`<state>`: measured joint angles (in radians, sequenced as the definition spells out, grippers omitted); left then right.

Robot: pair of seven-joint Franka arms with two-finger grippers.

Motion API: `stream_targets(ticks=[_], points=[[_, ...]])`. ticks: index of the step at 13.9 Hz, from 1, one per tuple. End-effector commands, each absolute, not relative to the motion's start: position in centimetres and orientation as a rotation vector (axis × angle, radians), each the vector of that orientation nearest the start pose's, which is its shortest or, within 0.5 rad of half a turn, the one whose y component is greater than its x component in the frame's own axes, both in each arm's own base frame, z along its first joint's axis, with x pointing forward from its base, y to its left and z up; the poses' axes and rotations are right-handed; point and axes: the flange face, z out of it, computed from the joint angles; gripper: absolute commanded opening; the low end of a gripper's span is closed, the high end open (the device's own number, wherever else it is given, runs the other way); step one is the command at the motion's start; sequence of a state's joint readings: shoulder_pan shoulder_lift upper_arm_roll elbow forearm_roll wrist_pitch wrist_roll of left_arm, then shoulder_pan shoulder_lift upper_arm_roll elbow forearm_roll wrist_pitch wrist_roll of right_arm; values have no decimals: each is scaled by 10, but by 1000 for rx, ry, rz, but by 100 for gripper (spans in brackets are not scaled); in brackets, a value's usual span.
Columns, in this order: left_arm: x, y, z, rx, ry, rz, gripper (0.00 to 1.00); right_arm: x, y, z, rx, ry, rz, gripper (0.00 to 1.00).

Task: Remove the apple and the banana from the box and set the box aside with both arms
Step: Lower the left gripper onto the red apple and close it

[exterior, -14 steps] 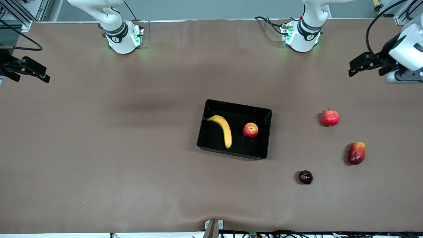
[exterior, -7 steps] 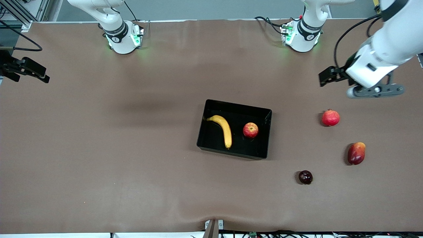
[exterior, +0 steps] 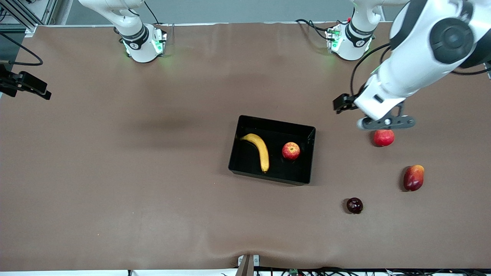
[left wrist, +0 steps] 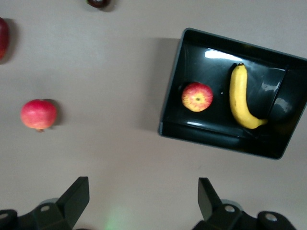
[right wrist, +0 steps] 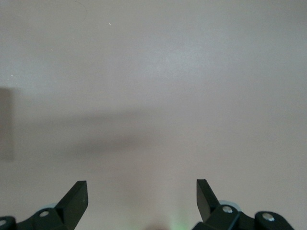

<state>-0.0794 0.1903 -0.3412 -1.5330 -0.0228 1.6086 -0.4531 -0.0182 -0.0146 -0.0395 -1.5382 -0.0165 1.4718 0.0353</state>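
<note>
The black box (exterior: 245,161) sits mid-table with the yellow banana (exterior: 261,150) and the red apple (exterior: 291,150) lying inside it, apart from each other. My left gripper (exterior: 340,104) is open and empty, up in the air over bare table between the box and the pomegranate. Its wrist view shows the box (left wrist: 283,129), banana (left wrist: 238,96) and apple (left wrist: 197,96) past the open gripper (left wrist: 142,194). My right gripper (exterior: 41,92) waits open and empty over the right arm's end of the table; its wrist view shows only bare table past the gripper (right wrist: 141,194).
A red pomegranate (exterior: 383,138) lies beside the box toward the left arm's end, partly covered by the left hand. A red-and-yellow mango (exterior: 414,177) and a small dark fruit (exterior: 354,205) lie nearer the camera. The pomegranate also shows in the left wrist view (left wrist: 38,114).
My left arm has swung in from the left arm's end of the table toward the box, still open. My right gripper shifted slightly. The box and fruits have not moved.
</note>
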Motion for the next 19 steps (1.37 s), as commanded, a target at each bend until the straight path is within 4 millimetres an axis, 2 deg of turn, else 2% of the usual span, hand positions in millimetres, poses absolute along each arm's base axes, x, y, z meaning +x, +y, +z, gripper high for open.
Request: stream_targets(ticks=[1,7,10,14,16,19], points=[[555,-275,518,-3123,-100,164,100,545,-28,640,-3168,157,82,100],[557,-352,435,-3146,-255,199,100,545,-28,638,-3155,165,90,100],[559,-382,400,-3187,-282,174,100,545,-30,638,-3150,154,97,100],[562,-410,366,-3248,-301,121,100,545,-28,637,-3144,148,97,100],[558,-424,343,-3242,-249,102,100,546,-27,637,-3143,150,97,100],[564,-429,304,-3210,-179,23,100,548,-26,634,-3143,150,101,100]])
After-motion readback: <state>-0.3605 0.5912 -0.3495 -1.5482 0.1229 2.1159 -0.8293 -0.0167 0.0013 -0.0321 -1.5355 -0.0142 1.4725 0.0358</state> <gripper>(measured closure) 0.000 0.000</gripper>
